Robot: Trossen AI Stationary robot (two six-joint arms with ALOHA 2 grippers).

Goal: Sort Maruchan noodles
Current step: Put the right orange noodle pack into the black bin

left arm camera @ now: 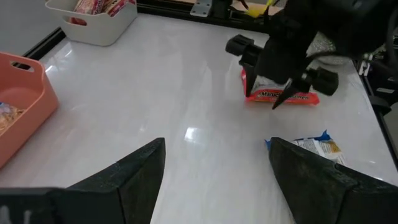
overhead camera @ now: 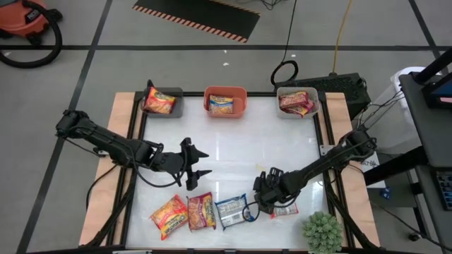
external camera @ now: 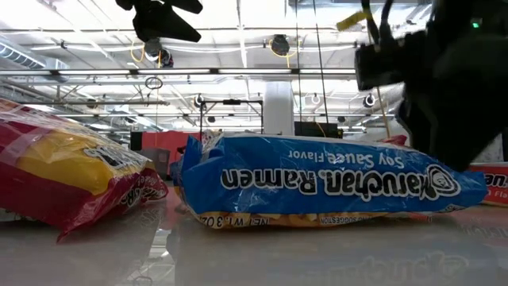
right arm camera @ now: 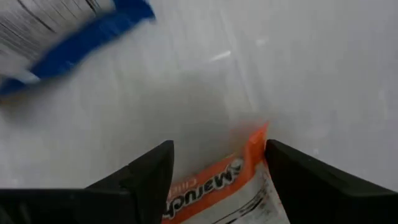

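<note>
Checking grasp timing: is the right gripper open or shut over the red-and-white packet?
Open. In the right wrist view the right gripper fingers stand apart with the red-and-white Maruchan packet lying flat between them, not pinched.

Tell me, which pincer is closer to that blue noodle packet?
The right. The right pincer hangs open just beside the blue packet, over a red-and-white packet. The left pincer hovers open farther back, toward the table's middle.
</note>
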